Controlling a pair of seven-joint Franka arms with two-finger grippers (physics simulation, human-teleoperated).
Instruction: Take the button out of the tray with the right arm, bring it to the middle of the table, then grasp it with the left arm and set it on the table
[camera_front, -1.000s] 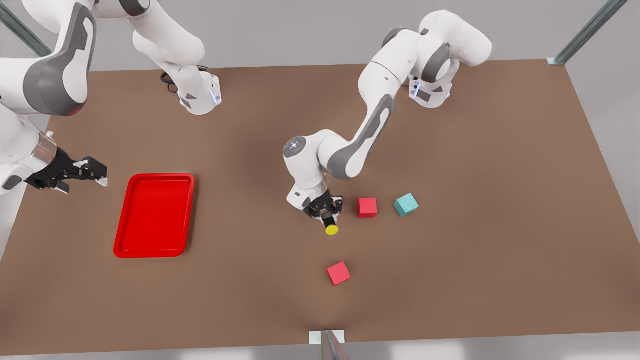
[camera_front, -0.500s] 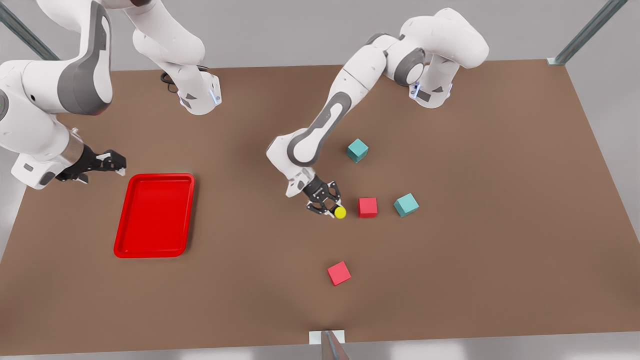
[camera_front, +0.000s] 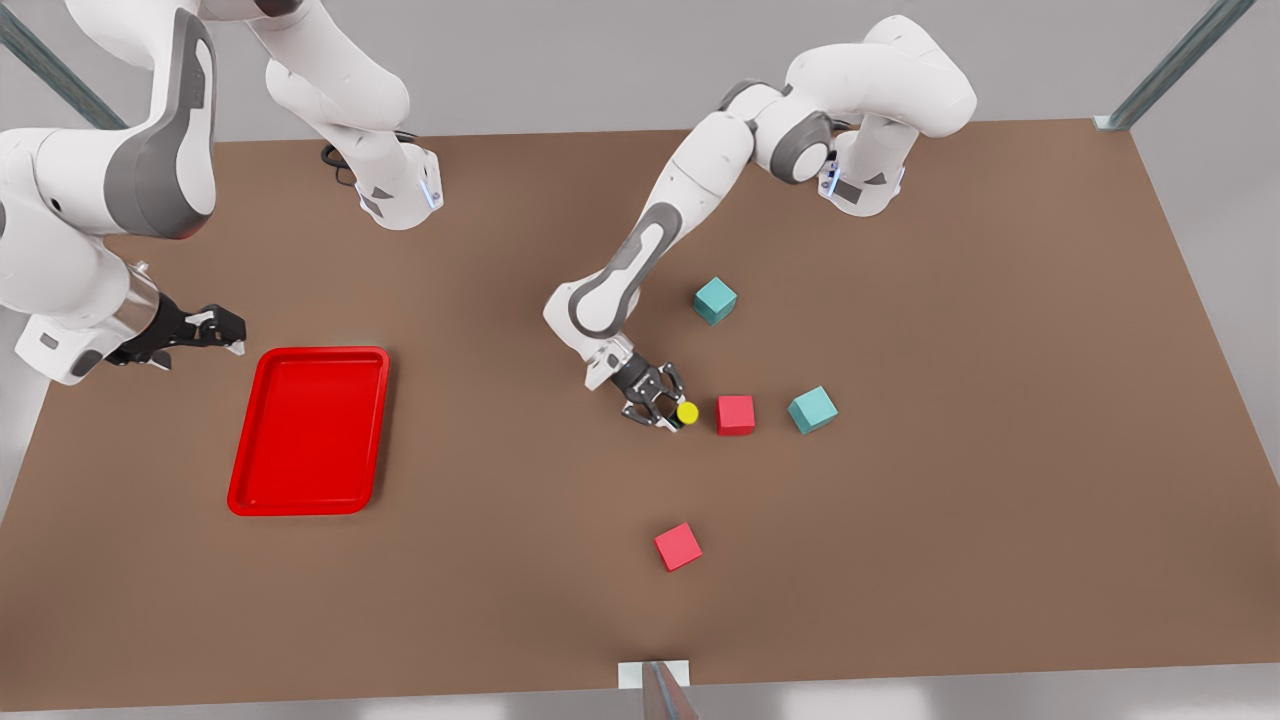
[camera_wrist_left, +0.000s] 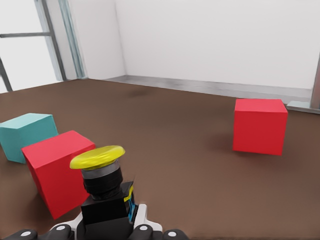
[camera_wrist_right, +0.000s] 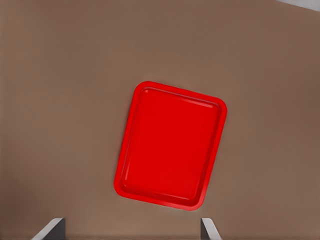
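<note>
Front view: left gripper (camera_front: 662, 409) clamped on tiny push-button with round yellow cap and dark boxy body (camera_front: 686, 412), near middle of flat matte brown table (camera_front: 1000, 450). Red cube (camera_front: 735, 414) just beside at 3 o'clock, crowding the set-down; teal cube (camera_front: 812, 409) beyond it. Right gripper (camera_front: 218, 329), fingers apart, waiting at 11 o'clock of shallow bright red tray (camera_front: 310, 430).

Left wrist view: button (camera_wrist_left: 103, 187) upright between fingers (camera_wrist_left: 142, 231), near red cube (camera_wrist_left: 57, 170) close alongside.

Right wrist view: tray (camera_wrist_right: 171, 145) bare below parted fingertips (camera_wrist_right: 51, 228).

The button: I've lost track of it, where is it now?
In the front view, the button sits near the table's middle, held in the left gripper, just left of a red cube.
</note>
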